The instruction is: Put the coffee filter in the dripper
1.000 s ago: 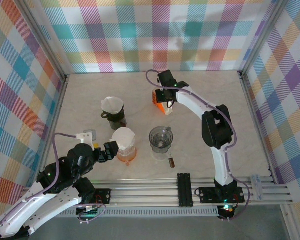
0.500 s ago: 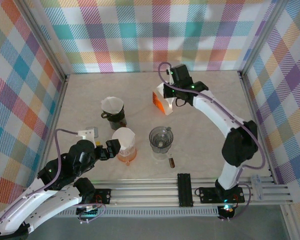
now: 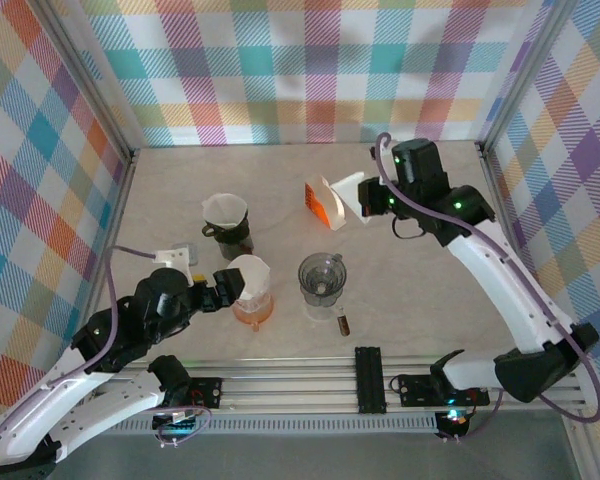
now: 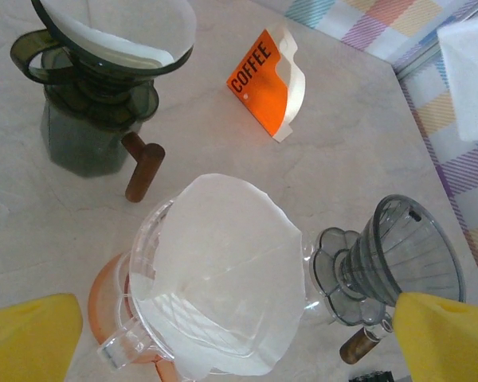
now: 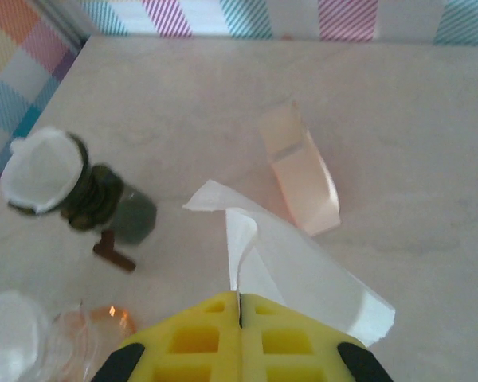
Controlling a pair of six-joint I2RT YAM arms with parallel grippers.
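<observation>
Half a sec ago the R gripper (image 3: pixel 363 200) was right at the orange coffee box (image 3: pixel 320 203). Now the R arm has swung off to the right & holds a white paper filter (image 3: pixel 348 192) out of the box. Its yellow fingers (image 5: pixel 191 338) are pressed tight together w/ the filter's edge pinched between them. The filter is behind the empty dripper (image 3: pixel 322 278) & a bit to its right, well apart from it, so not in yet. The box is straight behind the empty dripper. The L gripper (image 3: pixel 221 289) has crept a bit fwd; its fingers are spread wide in the air, above & short of an orange dripper (image 3: pixel 250 292), just left of the empty dripper, w/ a filter already in it. A dark dripper (image 3: pixel 227 222) w/ a filter too is left & behind. The table (image 3: pixel 430 300) is pale, like marble. The walls (image 3: pixel 280 70) are checked cloth in lots of colours.
</observation>
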